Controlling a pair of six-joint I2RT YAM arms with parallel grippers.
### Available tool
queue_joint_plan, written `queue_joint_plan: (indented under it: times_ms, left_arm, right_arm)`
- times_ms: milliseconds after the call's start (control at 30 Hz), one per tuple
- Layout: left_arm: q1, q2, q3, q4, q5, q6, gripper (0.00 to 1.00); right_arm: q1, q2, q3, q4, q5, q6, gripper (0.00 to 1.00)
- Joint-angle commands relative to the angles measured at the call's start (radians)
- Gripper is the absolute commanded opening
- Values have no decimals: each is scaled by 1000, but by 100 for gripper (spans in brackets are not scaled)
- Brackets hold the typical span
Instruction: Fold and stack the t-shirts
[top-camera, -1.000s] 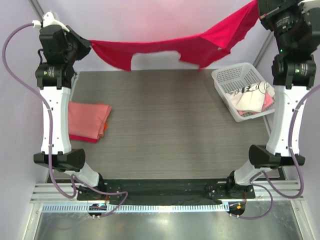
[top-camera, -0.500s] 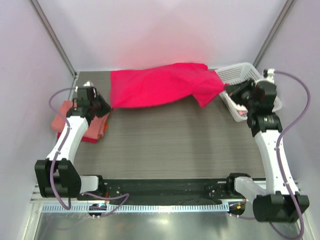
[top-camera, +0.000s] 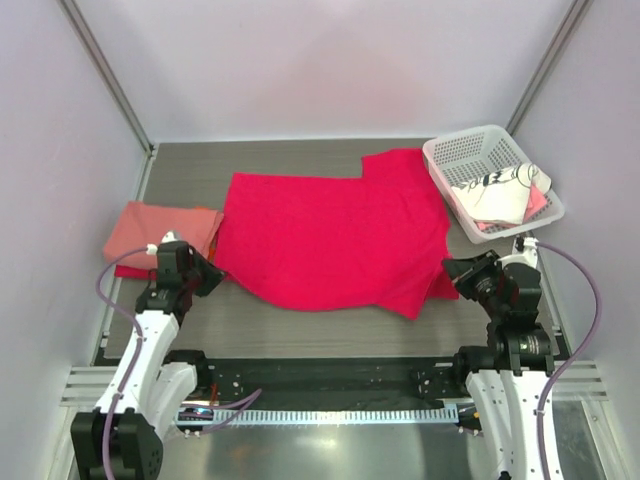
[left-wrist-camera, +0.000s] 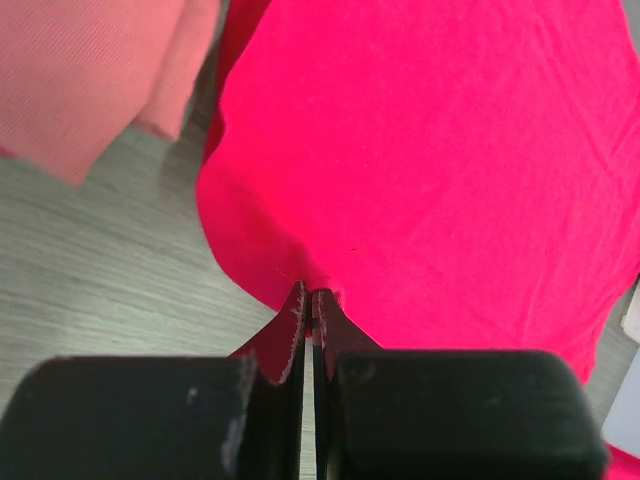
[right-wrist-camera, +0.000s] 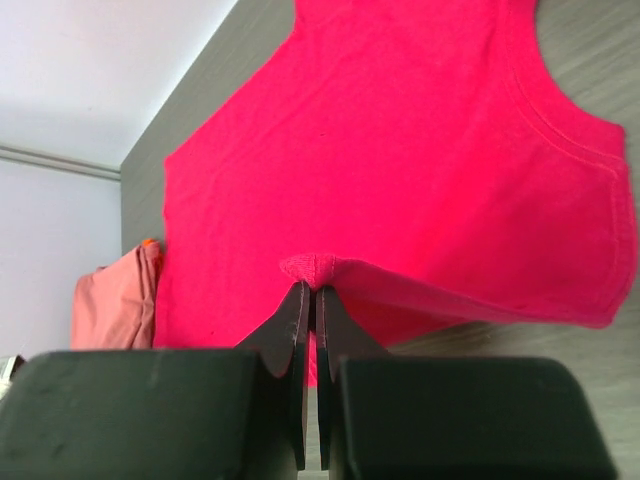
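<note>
**Crimson t-shirt (top-camera: 330, 240) lies spread on the table, pinched at two near corners**

The crimson t-shirt lies opened out across the middle of the table (top-camera: 260, 160). It reaches from just beside the stack at the left edge to the basket (top-camera: 447, 160) in the far right corner. One sleeve points toward the far edge, close to the basket's left wall. The cloth lies mostly flat, with light wrinkles.

The left gripper (left-wrist-camera: 308, 296) sits low at the shirt's near left corner. Its jaws are closed on a small pinch of crimson cloth at the edge. The right gripper (right-wrist-camera: 308, 290) sits at the near right corner, its jaws likewise clamped on a fold of the seamed edge, which is held well above the table.

At the left edge a folded salmon-pink shirt (top-camera: 160, 232) rests on a folded red shirt (top-camera: 128, 270), whose rim shows along the near side. The crimson cloth does not overlap this stack. A white dark-printed shirt (top-camera: 490, 195) lies bunched inside the basket.
</note>
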Motion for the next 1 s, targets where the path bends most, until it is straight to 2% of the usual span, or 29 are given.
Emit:
queue_joint_plan:
  times_ms: [0,133,267,567,800,967]
  left_arm:
    - [6,-73,-18,36,-40,-68,0]
    - [5,-53,-9,42,-52,-60,0]
    - [6,57,34,51,-63,-34,0]
    - [6,172,152,112,-79,-56,0]
    - [6,330,296,129,-136,-49,0]
    - [6,457,353,183,-110,-63,0]
  right_arm:
    - [-4,0,61,-98,49,-31,1]
    - [-4,108,107,-72,64,-72,1]
    - [-4,243,162,3,78,-105,1]
    - [-4,536,280,129,118,-137,1]
    - [-2,728,413,181,135,-141,1]
    - [-2,848,498,199,145,-148,1]
